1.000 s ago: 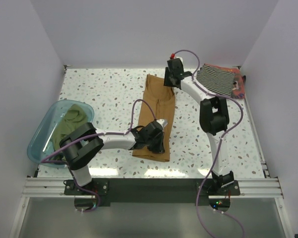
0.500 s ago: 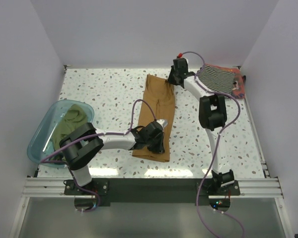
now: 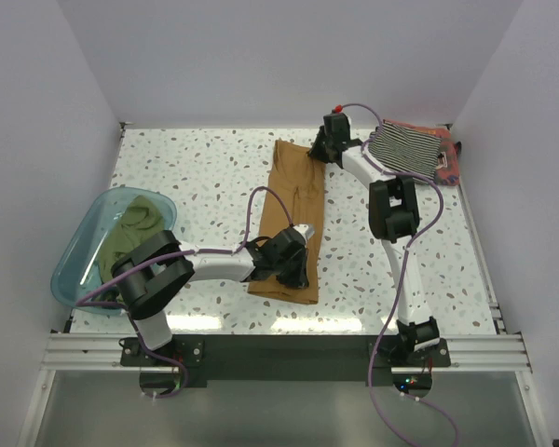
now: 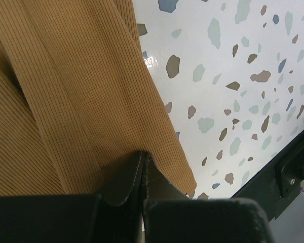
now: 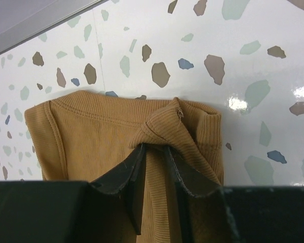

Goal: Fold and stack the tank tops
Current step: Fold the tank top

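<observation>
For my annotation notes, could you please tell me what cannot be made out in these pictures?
Top view: the reddish tank top lies mostly under the black-and-white striped tank top.
Top view: the olive green tank top is bunched in the translucent teal plastic tub, its front unreadable.
Top view: the left gripper covers part of the tan-brown ribbed tank top's near end.

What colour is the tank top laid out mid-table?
Tan-brown with fine ribbing; the tank top shows best in the left wrist view.
</observation>
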Action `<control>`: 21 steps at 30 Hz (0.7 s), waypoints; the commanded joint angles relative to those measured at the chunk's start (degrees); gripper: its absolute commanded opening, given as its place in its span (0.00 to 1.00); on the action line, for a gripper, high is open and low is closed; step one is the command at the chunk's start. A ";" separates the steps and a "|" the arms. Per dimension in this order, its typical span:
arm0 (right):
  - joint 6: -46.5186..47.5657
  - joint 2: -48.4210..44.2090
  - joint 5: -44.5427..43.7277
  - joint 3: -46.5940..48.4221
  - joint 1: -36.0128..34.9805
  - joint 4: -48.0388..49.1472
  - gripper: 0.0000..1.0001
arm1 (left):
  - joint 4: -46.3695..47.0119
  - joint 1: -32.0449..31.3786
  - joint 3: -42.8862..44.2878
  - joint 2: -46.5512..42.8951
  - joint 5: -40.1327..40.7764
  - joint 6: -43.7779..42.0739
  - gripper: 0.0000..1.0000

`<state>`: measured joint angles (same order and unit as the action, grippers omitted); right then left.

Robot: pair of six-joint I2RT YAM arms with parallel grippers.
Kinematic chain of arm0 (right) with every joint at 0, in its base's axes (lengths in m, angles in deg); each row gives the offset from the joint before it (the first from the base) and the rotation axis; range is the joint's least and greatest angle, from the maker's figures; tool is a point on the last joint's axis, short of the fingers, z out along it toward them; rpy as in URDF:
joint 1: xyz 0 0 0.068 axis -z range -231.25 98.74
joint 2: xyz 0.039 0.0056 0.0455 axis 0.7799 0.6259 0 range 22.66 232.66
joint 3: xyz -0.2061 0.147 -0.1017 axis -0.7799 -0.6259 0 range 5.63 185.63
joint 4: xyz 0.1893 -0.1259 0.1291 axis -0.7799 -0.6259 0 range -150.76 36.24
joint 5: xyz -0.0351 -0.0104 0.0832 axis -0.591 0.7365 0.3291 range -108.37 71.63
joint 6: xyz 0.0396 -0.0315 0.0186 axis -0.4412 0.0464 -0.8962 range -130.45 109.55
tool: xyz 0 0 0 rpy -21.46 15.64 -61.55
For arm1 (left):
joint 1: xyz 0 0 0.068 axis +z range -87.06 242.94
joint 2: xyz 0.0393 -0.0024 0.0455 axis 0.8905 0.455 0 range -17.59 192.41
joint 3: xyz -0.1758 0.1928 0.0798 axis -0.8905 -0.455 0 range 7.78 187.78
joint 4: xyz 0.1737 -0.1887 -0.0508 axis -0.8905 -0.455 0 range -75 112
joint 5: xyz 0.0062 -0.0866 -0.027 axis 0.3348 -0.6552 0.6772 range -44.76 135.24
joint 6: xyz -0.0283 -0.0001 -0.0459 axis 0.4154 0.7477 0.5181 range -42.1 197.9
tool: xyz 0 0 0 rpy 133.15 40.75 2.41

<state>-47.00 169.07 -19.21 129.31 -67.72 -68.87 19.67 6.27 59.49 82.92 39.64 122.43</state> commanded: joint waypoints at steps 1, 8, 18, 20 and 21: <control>-0.36 1.51 -2.06 3.23 0.47 1.49 0.25 | -3.04 -0.46 -1.96 -0.31 -0.72 0.11 0.00; 1.57 2.83 -3.29 5.17 1.61 0.96 0.26 | -1.19 -0.47 -3.27 0.30 -2.13 1.34 0.00; 4.74 -3.05 8.74 1.04 3.90 7.82 0.38 | -0.13 -0.47 -0.39 -1.45 -0.20 2.14 0.00; 5.35 -4.37 11.90 1.21 3.99 8.00 0.44 | -1.01 0.15 1.03 -2.51 0.86 1.79 0.04; 5.27 -5.94 12.52 1.04 4.08 7.82 0.44 | -1.36 0.59 2.34 -3.03 1.21 1.61 0.06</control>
<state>-44.03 170.29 -11.32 130.56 -64.51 -64.92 21.61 6.32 58.68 82.59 39.35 124.36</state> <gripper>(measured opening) 0.434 0.045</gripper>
